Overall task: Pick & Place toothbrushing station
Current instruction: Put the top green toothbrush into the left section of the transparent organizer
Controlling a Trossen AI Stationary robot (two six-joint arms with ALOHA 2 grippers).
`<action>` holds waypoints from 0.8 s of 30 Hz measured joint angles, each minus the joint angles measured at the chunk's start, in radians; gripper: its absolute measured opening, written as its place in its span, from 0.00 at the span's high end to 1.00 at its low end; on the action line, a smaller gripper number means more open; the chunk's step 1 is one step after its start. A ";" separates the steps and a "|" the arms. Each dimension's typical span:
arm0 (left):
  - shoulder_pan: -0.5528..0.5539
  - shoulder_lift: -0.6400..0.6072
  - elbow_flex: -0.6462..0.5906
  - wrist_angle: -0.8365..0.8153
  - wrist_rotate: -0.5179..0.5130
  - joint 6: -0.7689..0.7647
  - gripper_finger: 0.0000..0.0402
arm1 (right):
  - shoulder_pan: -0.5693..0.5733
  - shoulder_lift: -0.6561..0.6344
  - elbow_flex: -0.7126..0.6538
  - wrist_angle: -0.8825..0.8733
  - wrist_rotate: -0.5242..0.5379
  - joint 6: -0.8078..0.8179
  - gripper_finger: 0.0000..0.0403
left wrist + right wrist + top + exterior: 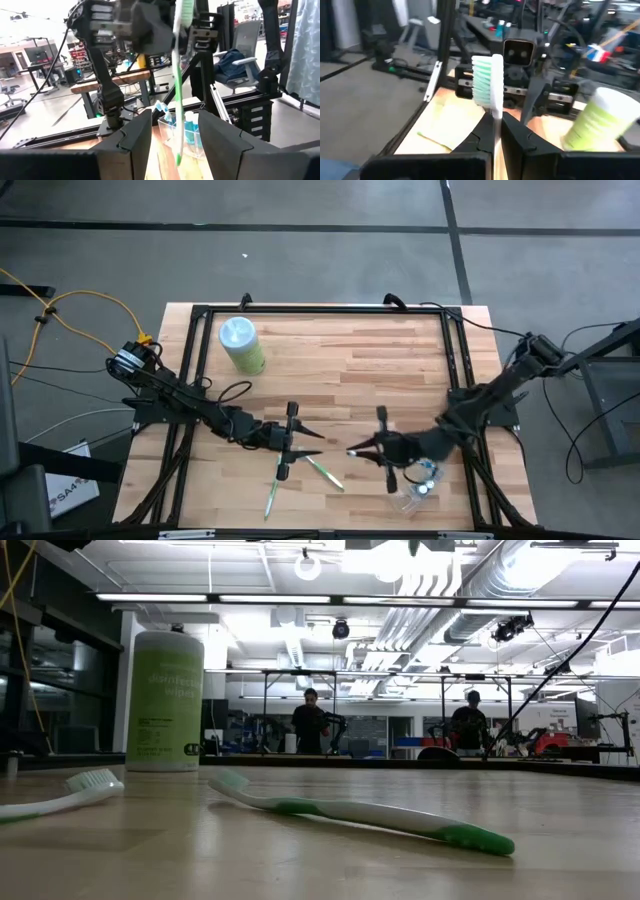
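Near the bottom of the high view, two brushes lay loose on the surface, so they were probably left to move. Lower right, the cup already held blue items, seemingly the tube and a brush. Just above it, the right gripper had its fingers pinched on a white brush, bristles up. Left of centre, the left gripper hovered high, fingers apart and empty, facing that brush. The canister stood upper left, well apart
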 joint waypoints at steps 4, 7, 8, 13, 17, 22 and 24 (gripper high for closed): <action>-0.001 0.000 0.000 0.000 0.000 -0.007 0.61 | 0.109 0.001 0.001 -0.042 0.171 0.040 0.99; -0.005 0.000 0.000 -0.001 0.000 -0.008 0.61 | 0.187 0.000 0.001 -0.037 0.251 0.077 0.99; -0.007 0.000 0.000 -0.001 0.000 -0.009 0.61 | 0.211 0.000 0.001 -0.038 0.272 0.091 0.99; -0.016 0.000 0.000 -0.001 0.000 -0.016 0.61 | 0.324 0.000 0.001 -0.077 0.392 0.185 0.99; -0.019 0.000 0.000 -0.001 0.000 -0.029 0.61 | 0.403 0.001 0.001 -0.166 0.463 0.305 0.99; -0.019 0.000 0.000 -0.001 0.000 -0.028 0.61 | 0.472 0.001 0.001 -0.244 0.504 0.426 0.99; -0.019 0.000 0.000 -0.001 0.000 -0.028 0.61 | 0.492 0.001 0.001 -0.260 0.507 0.454 0.99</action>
